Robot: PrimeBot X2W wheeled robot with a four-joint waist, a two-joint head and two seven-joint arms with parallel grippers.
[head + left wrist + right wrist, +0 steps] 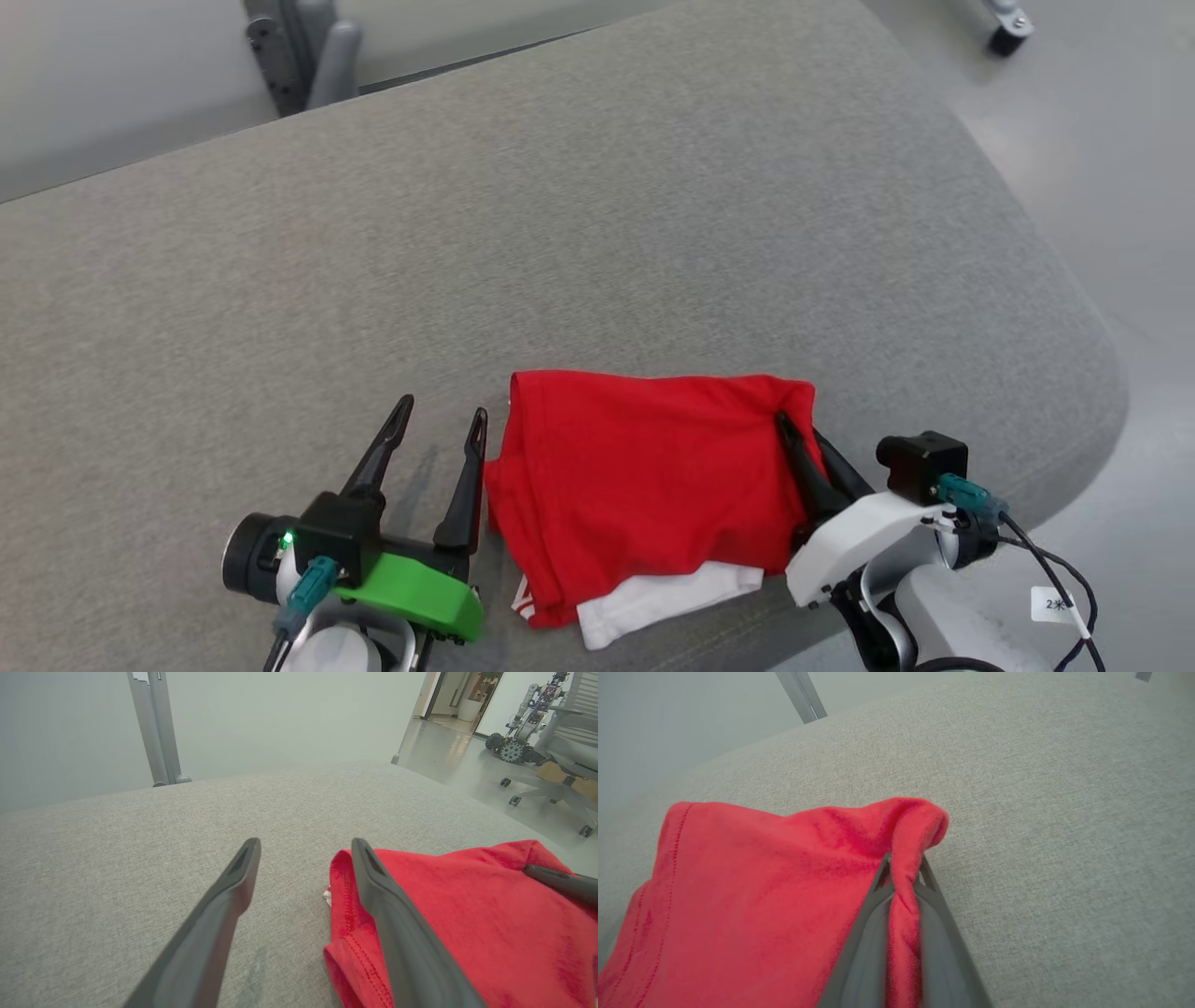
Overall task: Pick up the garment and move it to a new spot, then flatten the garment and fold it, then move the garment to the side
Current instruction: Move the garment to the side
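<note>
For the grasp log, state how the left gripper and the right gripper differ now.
The left gripper is open and empty; the right gripper is shut on a fold of the garment. The left gripper sits beside the garment's left edge, the right gripper at its far right corner. Both have dark fingers.

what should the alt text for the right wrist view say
The right gripper pinches a bunched corner of a red garment between its two dark fingers. The rest of the garment spreads to the left over a grey fabric surface. A metal post stands beyond the far edge.
</note>
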